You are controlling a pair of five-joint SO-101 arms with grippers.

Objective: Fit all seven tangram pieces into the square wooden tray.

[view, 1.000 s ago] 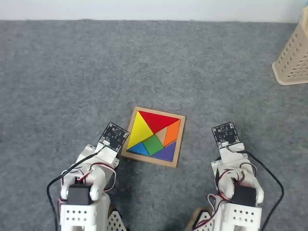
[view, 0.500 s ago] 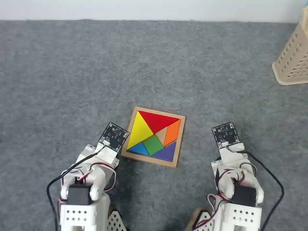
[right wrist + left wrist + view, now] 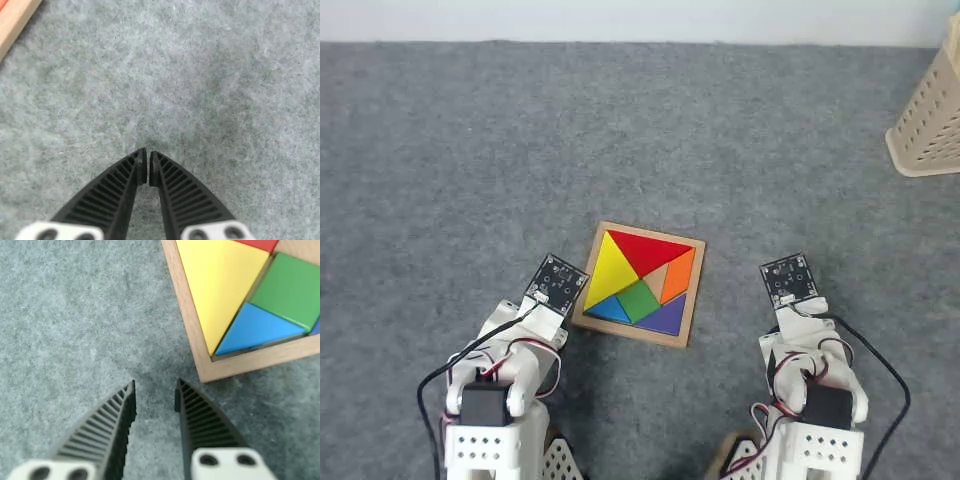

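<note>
Because the tray [image 3: 182,310] looks nearly full, my left tool [image 3: 155,390] rests empty and spread beside its corner, my right tool [image 3: 148,156] pressed together.

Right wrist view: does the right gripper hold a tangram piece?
No, the right gripper is shut on nothing, and beneath it lies just the grey mat.

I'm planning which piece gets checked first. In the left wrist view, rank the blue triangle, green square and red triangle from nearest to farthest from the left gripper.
From the left gripper:
1. Blue triangle, in the tray corner beside the gripper.
2. Green square, just behind the blue one.
3. Red triangle, deepest in, past the yellow triangle.
</note>
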